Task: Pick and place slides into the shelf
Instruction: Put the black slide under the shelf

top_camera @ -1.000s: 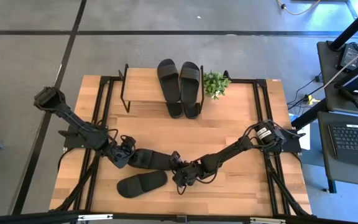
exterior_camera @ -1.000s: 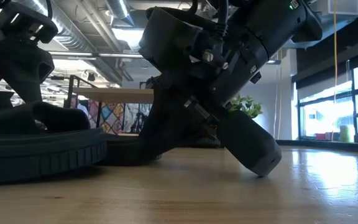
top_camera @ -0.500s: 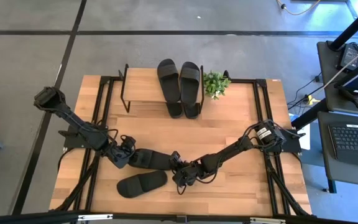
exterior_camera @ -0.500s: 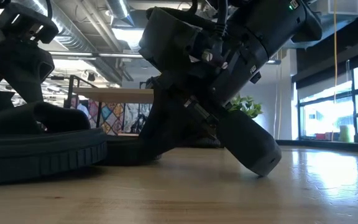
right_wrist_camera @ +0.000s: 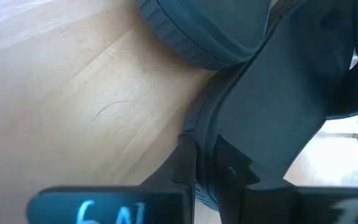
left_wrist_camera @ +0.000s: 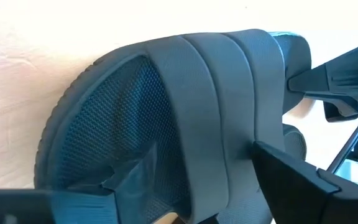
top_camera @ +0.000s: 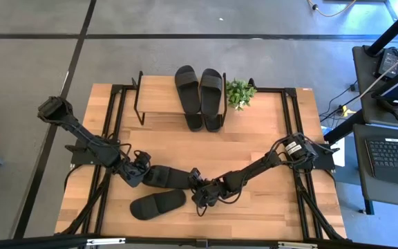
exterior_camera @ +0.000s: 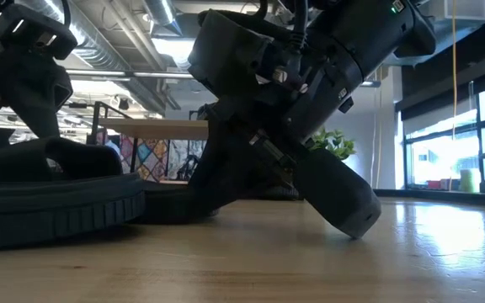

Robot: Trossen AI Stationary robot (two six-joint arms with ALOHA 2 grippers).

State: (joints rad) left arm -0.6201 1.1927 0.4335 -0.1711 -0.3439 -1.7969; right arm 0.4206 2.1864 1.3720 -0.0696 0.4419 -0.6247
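Observation:
One black slide (top_camera: 168,176) lies on the table between my two grippers. My left gripper (top_camera: 141,170) is at its left end; in the left wrist view the wide strap (left_wrist_camera: 216,112) fills the gap between the fingers. My right gripper (top_camera: 197,188) is shut at its right end. A second slide (top_camera: 157,204) rests sole-down near the table's near edge, also seen close up as the near slide (exterior_camera: 49,210) in the low view. Two more slides (top_camera: 200,97) lie side by side on the right end of the shelf (top_camera: 157,95). My left gripper is opening around the slide's strap band (left_wrist_camera: 241,162), one finger (left_wrist_camera: 303,180) on the band's outer edge and the other finger (left_wrist_camera: 48,205) on the footbed side. It comes slanting down from the table's left. The slide's sole stays on the table. My right gripper pinches the sole's rim (right_wrist_camera: 204,134) at the slide's right end, away from the strap (right_wrist_camera: 278,106), between its two fingers (right_wrist_camera: 188,168). It comes slanting down from the table's right. The slide rests on the table.
A small green plant (top_camera: 240,92) stands just right of the shelf. The shelf's left half is bare plank. Bare tabletop (top_camera: 254,131) lies between the shelf and the arms. A desk with a laptop (top_camera: 392,155) stands beyond the table's right edge.

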